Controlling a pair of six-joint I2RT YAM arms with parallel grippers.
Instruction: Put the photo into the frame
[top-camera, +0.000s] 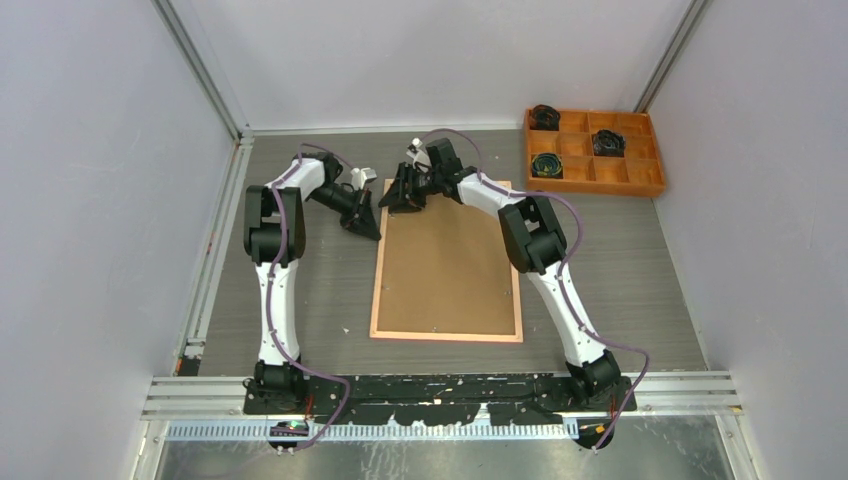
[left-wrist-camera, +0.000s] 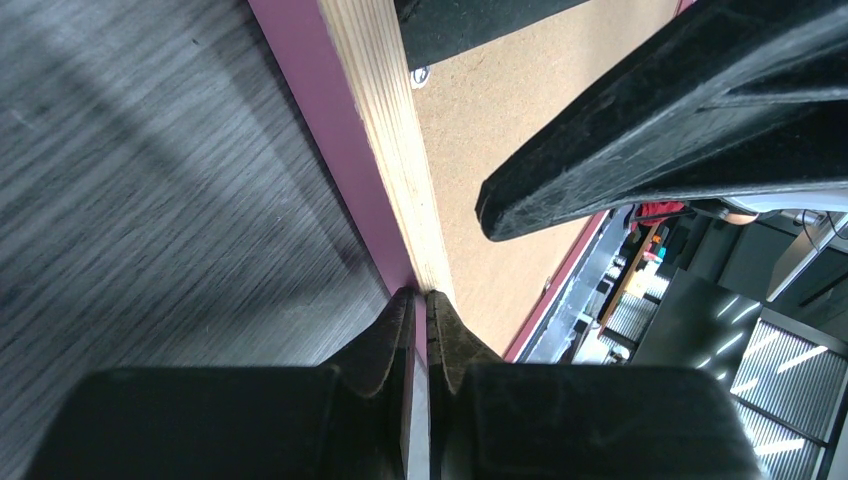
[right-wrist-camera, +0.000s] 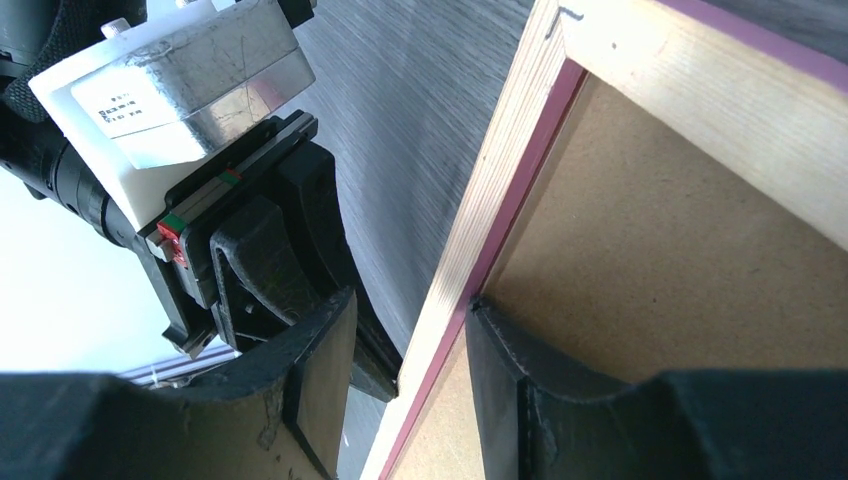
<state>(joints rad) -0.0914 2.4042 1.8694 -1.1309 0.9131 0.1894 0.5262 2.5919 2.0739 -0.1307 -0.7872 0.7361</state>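
— Where does the frame (top-camera: 446, 337) lie?

— Flat on the table (top-camera: 620, 270), about midway between the arms. Its tan wood back faces up and its long sides run near to far. A brown board (top-camera: 447, 265) fills the opening, and the pink front shows only as a thin line along the edges.

— And the right gripper (right-wrist-camera: 410, 305)?

— It sits at the frame's far-left corner with its jaws apart, straddling a rail. One finger rests inside, on the board and against the rail's inner edge. The other hangs outside over the table, a little clear of the wood.

— So the rail lies between the fingers?

— Yes, but they are not closed on it.

— The left gripper (left-wrist-camera: 421, 298)?

— It is just beside the left rail, close to that same far corner and slightly nearer than the right gripper. Its jaws are drawn to a thin slit. The tips meet the rail's outer edge where the wood joins the pink side. Whether anything is pinched in that slit cannot be told.

— Anything else?

— An orange tray (top-camera: 600, 188) lies at the far right, well apart from the frame.
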